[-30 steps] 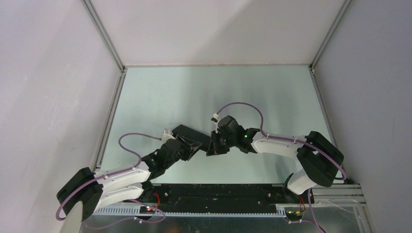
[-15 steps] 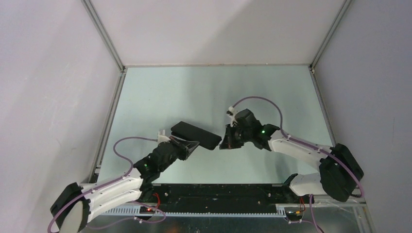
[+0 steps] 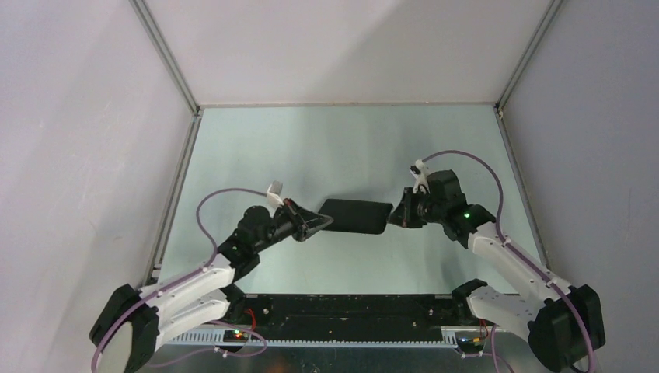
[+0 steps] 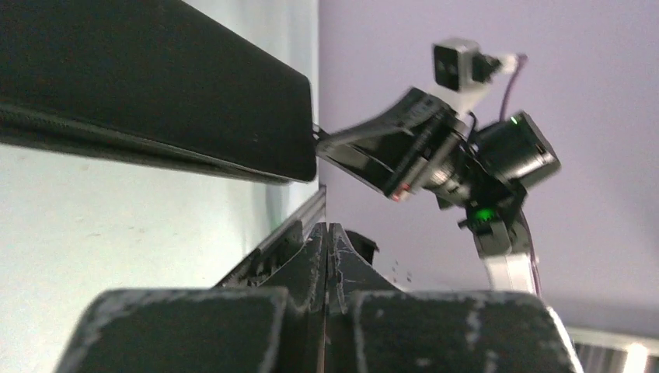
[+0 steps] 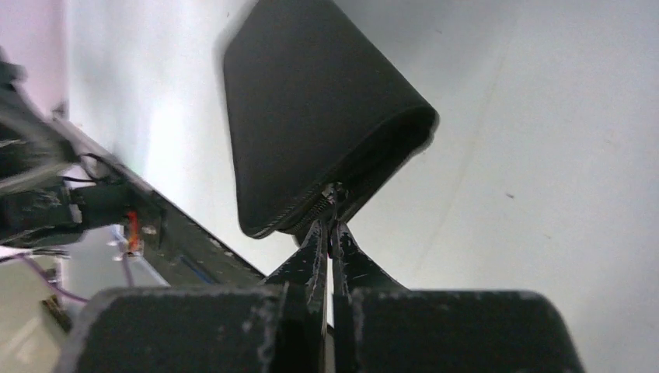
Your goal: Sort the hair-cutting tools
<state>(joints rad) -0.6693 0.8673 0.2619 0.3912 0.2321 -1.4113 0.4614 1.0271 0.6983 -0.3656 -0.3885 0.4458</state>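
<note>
Right gripper [image 5: 329,203] pinches the zip [image 5: 332,189] of the case [image 3: 356,216], which looks soft and light. Left gripper [image 3: 326,223] is pressed together at the case's left end. No scissors or comb show; maybe they are inside the case.

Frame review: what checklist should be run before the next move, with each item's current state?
1. Right gripper pinching the black zip case at its zipper end: ok.
2. Left gripper gripping the case: not ok; shut beside it, nothing between its fingers.
3. Zipper opened: cannot tell; the visible stretch looks closed.
4. Any scissors or comb in view: not ok; none visible.
</note>
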